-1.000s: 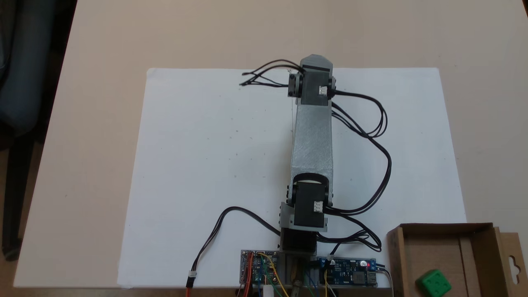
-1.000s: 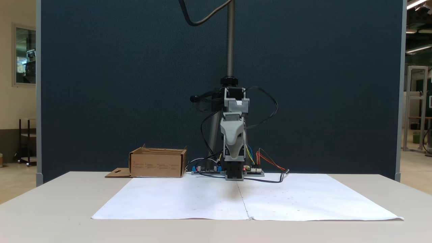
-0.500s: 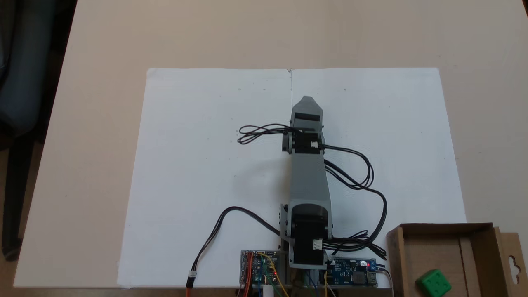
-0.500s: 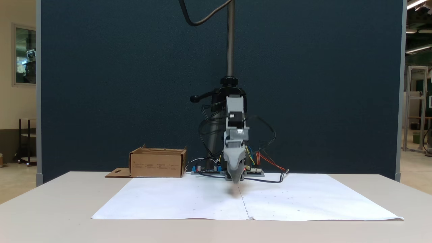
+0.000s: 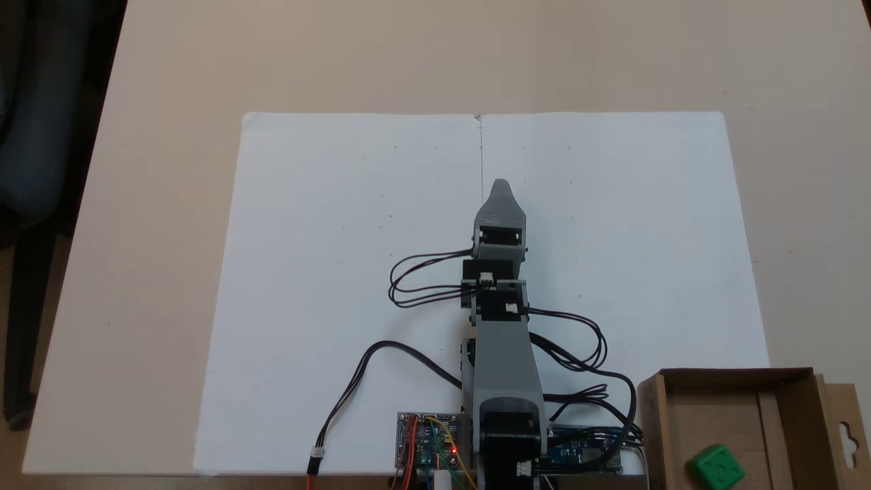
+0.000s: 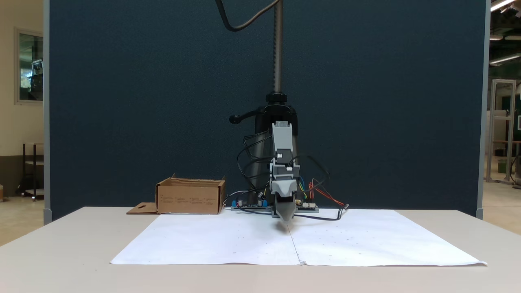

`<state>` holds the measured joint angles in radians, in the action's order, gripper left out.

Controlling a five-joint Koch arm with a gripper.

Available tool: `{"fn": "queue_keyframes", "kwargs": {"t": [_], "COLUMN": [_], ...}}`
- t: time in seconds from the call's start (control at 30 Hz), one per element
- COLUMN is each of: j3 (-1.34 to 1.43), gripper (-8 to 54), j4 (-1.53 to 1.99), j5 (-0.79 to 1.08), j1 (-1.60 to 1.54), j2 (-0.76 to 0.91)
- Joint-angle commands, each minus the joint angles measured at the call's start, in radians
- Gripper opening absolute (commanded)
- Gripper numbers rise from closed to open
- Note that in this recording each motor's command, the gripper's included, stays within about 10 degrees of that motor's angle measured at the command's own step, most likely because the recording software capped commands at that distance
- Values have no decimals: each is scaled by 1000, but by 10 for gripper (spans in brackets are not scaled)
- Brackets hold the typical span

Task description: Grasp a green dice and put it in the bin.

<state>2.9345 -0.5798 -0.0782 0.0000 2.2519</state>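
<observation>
The green dice [image 5: 714,468] lies inside the bin [image 5: 735,376], a shallow brown cardboard box at the lower right corner of a fixed view. Seen from the front, the bin [image 6: 189,199] stands left of the arm's base and its wall hides the dice. My gripper [image 5: 501,187] points away from the base over the middle of the white paper, far from the bin. In the front view the gripper [image 6: 287,217] hangs low, just above the paper. Its fingers are part open, with a gap between them and nothing in it.
A large white paper sheet [image 5: 340,238] covers the table's middle. Circuit boards [image 5: 425,442] and black cables [image 5: 422,286] sit around the arm's base. The bin's flap [image 5: 844,429] with a hang-hole sticks out at its side. A dark partition [image 6: 122,101] stands behind the table.
The arm has folded back toward its base and come down. The gripper tip drew in from the paper's far edge to its middle and now sits just above the sheet. The dice stayed in the bin.
</observation>
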Motion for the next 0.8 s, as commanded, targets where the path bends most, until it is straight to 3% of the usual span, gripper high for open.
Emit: {"fn": "queue_keyframes", "kwargs": {"t": [0.0, 0.27, 0.77], "j3": [20, 196, 196], "gripper": [433, 434, 446], "j4": [-167, -440, -899], "j5": [54, 57, 52], "j1": [12, 6, 14], "j2": [92, 118, 118]}}
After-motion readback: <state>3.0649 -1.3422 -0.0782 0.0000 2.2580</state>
